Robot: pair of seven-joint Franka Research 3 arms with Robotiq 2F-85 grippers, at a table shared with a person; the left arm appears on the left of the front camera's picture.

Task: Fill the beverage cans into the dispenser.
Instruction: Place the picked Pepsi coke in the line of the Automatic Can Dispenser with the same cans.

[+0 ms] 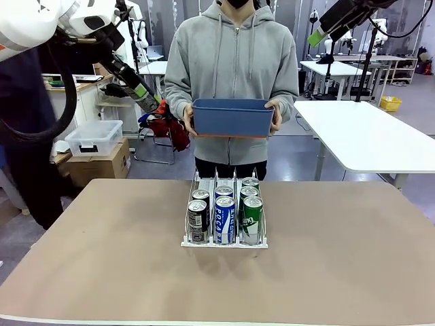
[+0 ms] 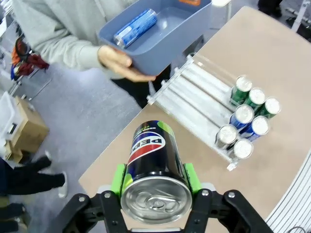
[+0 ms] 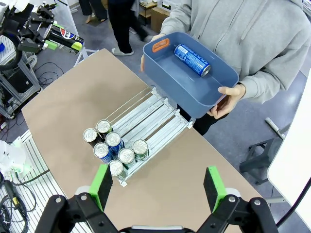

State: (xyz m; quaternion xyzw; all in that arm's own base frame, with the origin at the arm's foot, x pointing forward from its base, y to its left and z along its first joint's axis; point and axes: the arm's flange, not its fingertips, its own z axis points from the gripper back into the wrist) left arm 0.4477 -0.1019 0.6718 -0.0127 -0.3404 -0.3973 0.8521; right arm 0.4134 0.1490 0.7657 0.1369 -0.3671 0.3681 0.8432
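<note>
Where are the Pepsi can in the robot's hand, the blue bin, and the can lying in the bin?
Pepsi can [image 2: 148,148]: left wrist view, on its logo side.
Blue bin [image 1: 231,121]: front view, on its front wall.
Blue can in the bin [image 3: 191,58]: right wrist view, on its side.

Blue bin [image 1: 231,121], black can [image 2: 153,153], tan table [image 1: 102,258]

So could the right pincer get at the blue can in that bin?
Probably yes: the right pincer is open, the blue can lies alone in the open-topped bin, nothing between them.
</note>
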